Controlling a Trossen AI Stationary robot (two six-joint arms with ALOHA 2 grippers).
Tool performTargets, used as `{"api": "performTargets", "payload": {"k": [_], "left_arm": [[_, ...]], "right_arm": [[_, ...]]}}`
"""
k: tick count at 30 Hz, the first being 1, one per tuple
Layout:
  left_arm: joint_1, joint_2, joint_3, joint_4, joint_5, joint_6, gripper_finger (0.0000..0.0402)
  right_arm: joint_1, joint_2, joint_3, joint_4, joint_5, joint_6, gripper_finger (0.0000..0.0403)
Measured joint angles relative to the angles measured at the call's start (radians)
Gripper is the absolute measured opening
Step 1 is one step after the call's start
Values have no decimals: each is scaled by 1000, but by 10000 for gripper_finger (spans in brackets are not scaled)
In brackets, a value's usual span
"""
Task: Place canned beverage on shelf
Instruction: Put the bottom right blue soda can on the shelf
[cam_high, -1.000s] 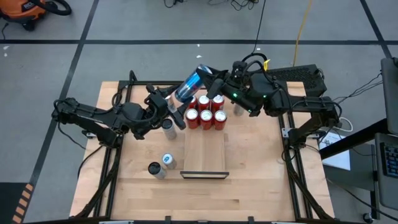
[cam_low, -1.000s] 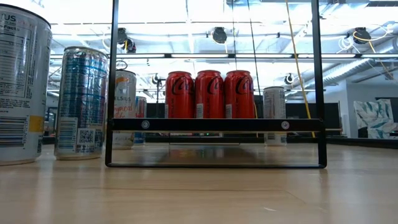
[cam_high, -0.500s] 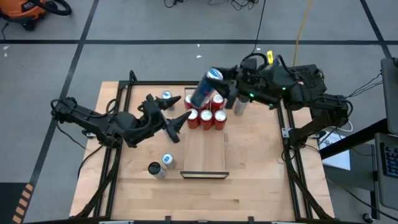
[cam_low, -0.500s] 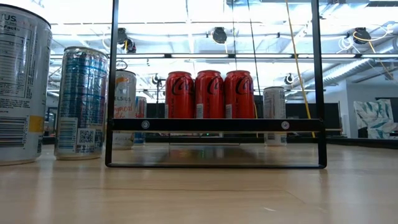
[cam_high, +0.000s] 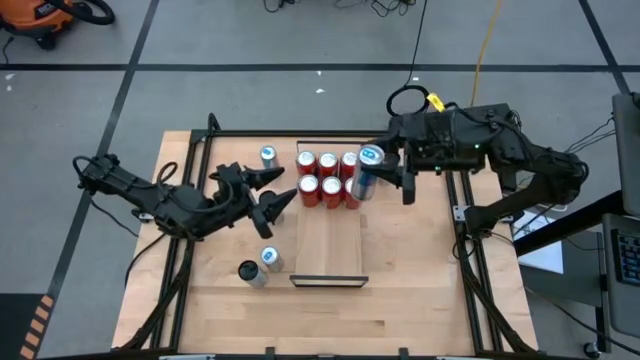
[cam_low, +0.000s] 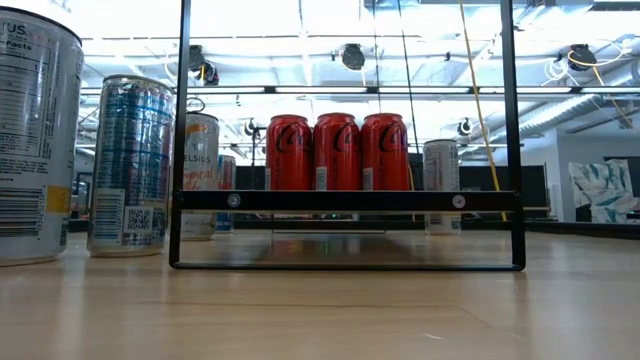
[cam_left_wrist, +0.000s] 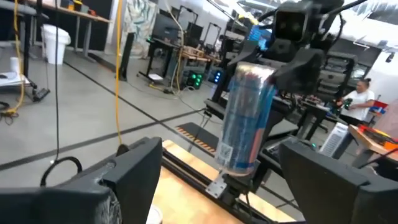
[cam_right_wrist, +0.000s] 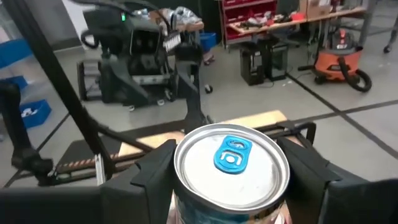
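Blue can (cam_high: 367, 171): gone from tilted between both arms to upright in the right hand (cam_high: 385, 176), by the red cans (cam_high: 328, 178); left hand (cam_high: 262, 192) backed off, fingers spread, empty.
Likely light, rigid, thin-walled, slick; gripped near its top, fingers partly closed. Shelf (cam_high: 329, 238) front lies free; red cans fill its rear. Loose cans (cam_high: 258, 266) dot the worktop (cam_high: 400, 300).
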Motion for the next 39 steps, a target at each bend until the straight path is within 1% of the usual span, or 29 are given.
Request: {"api": "performTargets", "payload": {"k": [2, 4, 10, 14, 18, 23, 29, 34, 39], "left_arm": [[-9, 0, 0, 0, 1, -19, 325], [-19, 0, 0, 1, 2, -35, 325], [-39, 0, 0, -26, 2, -86, 325], [-43, 0, 0, -32, 0, -77, 325], [-36, 0, -1, -49, -39, -70, 325], [-27, 0, -1, -74, -63, -69, 325], [-26, 0, -1, -96, -64, -70, 325], [-19, 0, -1, -97, -66, -70, 325], [-4, 0, -1, -105, -66, -75, 325]], "right_arm": [[0, -32, -73, 35, -9, 8, 206], [2, -68, -165, 75, -46, 15, 206], [4, -156, -440, 271, -122, -11, 206], [3, -184, -564, 342, -135, -35, 206], [3, -201, -671, 417, -182, -54, 206], [0, -204, -771, 509, -238, -111, 206], [0, -203, -871, 594, -239, -209, 206], [-1, -169, -890, 589, -238, -291, 206], [-1, -102, -890, 602, -242, -307, 206]]}}
